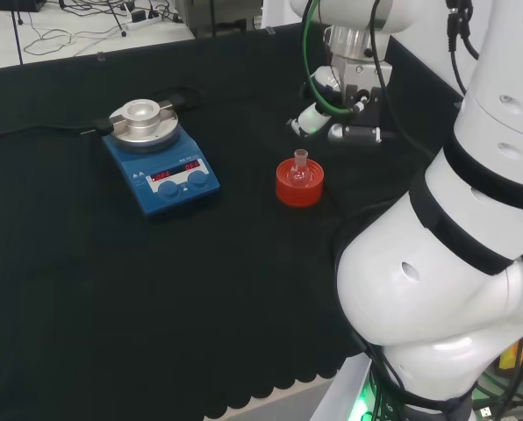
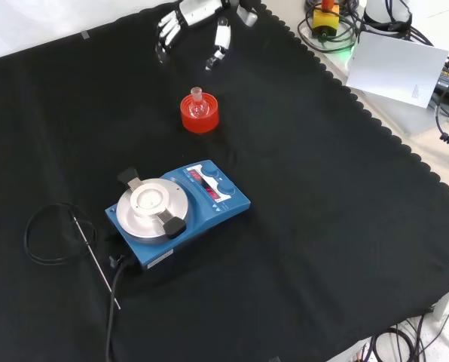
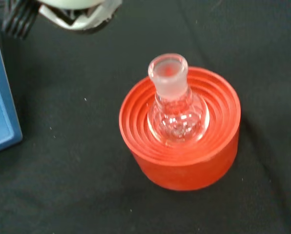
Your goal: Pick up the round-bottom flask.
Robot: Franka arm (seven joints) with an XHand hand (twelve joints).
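A small clear round-bottom flask (image 3: 176,109) stands upright in a red ribbed ring stand (image 3: 184,161), neck up. In the head view the flask (image 1: 300,166) and its stand (image 1: 298,189) sit mid-cloth, with the hand (image 1: 332,123) hanging above and behind them, apart from the flask. In the front view the hand (image 2: 198,23) hovers beyond the flask (image 2: 198,102), its fingers (image 2: 218,41) relaxed and pointing down, holding nothing. A blurred white part of the hand (image 3: 77,12) shows in the wrist view.
A blue hotplate stirrer (image 1: 156,153) with a round metal top stands left of the stand in the head view; in the front view the stirrer (image 2: 175,211) is nearer, with a black cable (image 2: 55,234) and thin probe beside it. The arm's white links (image 1: 454,246) stand at the right.
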